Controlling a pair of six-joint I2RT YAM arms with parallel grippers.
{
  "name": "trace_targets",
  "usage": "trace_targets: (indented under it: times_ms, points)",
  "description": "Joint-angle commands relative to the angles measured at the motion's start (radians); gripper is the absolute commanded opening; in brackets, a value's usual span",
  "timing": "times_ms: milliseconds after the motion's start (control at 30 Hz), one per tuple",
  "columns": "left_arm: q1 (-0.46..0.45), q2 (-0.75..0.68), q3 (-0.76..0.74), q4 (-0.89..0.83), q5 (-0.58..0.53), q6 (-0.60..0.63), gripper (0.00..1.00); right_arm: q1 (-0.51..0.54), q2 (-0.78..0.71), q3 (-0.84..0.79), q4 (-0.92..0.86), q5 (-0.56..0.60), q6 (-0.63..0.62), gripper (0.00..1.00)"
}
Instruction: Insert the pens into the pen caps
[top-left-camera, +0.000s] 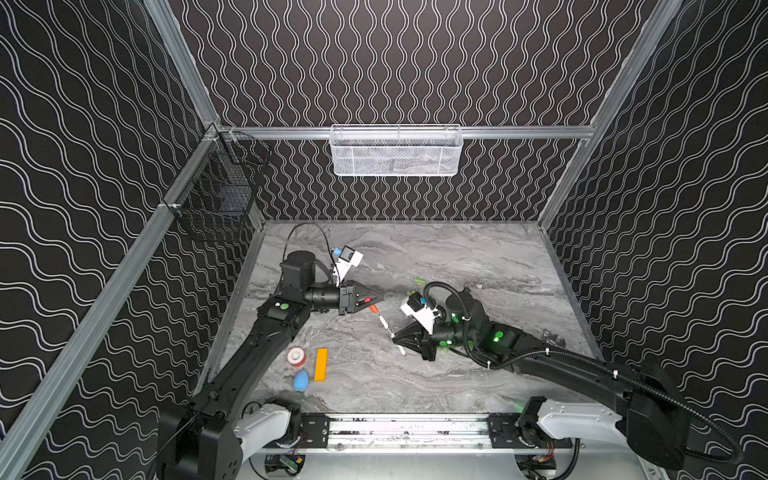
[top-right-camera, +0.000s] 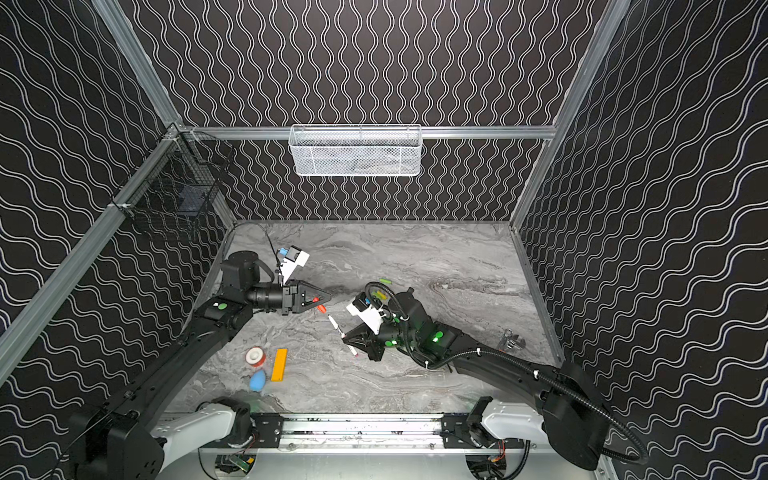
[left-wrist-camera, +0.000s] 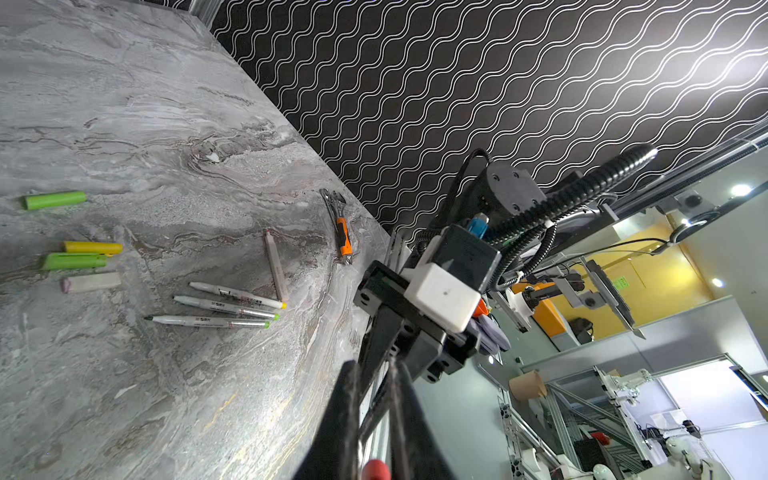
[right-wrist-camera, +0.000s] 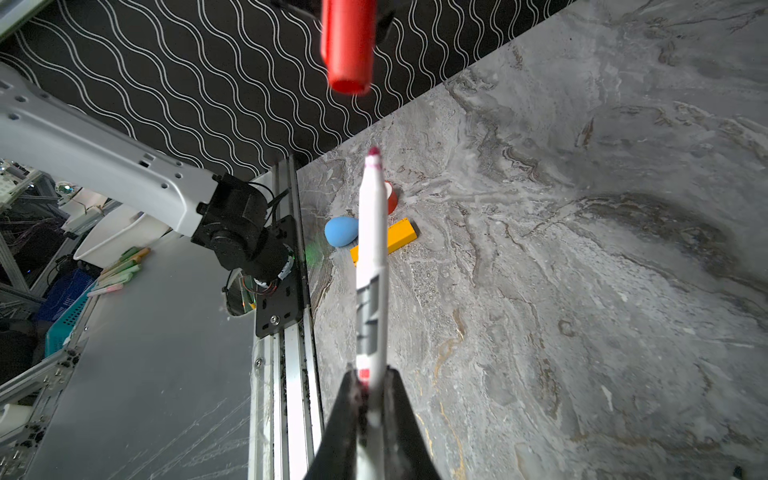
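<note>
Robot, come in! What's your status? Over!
Left gripper shut on red cap. Right gripper shut on red-tipped pen. Tip short of cap mouth, not inserted. Nothing between them.

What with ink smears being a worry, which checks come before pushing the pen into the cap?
1. Left pincer shut on the red cap: ok.
2. Right pincer shut on the pen, gripped near its middle: ok.
3. Pen tip bare and pointing toward the cap: ok.
4. Tip colour matches the cap, both reddish: ok.
5. Tip in line with the cap's mouth: cannot tell; in the right wrist view the cap sits slightly off the pen's line.
6. Gap between tip and cap free of other things: ok.
</note>
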Motion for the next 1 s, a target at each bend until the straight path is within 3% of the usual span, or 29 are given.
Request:
trace_targets:
  times_ms: [0, 967]
  points:
    - [-0.003, 0.005, 0.009, 0.003, 0.013, 0.021, 0.00, -0.004, -0.007, 0.006, 0.012, -0.024, -0.027, 0.04]
    - [-0.053, 0.033, 0.043, -0.161, -0.078, 0.151, 0.00, -0.015, 0.049, 0.079, 0.054, -0.037, -0.032, 0.04]
